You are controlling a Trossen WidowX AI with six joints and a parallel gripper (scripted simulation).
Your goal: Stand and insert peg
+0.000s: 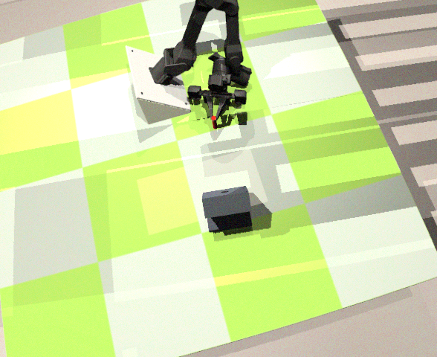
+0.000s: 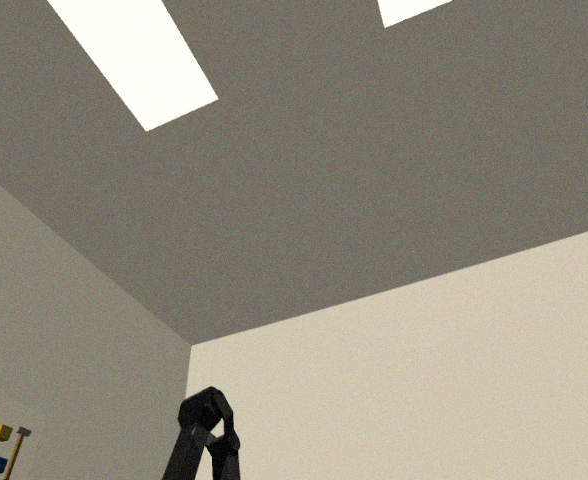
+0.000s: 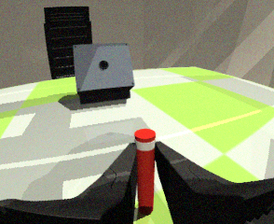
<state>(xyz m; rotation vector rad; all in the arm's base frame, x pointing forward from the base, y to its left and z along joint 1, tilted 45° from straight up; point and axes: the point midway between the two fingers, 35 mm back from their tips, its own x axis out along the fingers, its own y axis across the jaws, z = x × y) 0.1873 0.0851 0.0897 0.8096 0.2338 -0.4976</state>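
Note:
The red peg [image 1: 214, 123] [image 3: 145, 179] stands about upright, its white band near the top end and its plain end down. My gripper [image 1: 213, 117] [image 3: 144, 147] is shut on the peg just below the red top, around the band. Whether the plain end touches the table cannot be told. The blue-grey sloped panel [image 1: 226, 205] [image 3: 90, 77] stands beyond the peg, apart from it. Its single dark hole [image 1: 224, 191] [image 3: 103, 64] faces toward the robot. The exterior view shows only part of the arm, neither gripper nor peg.
A white tilted board [image 1: 149, 74] with small dark dots at its corners stands close beside the arm and gripper. A dark ridged tower [image 3: 68, 42] is in the background behind the panel. The checkered green and white table [image 1: 165, 291] carries shadows and light patches.

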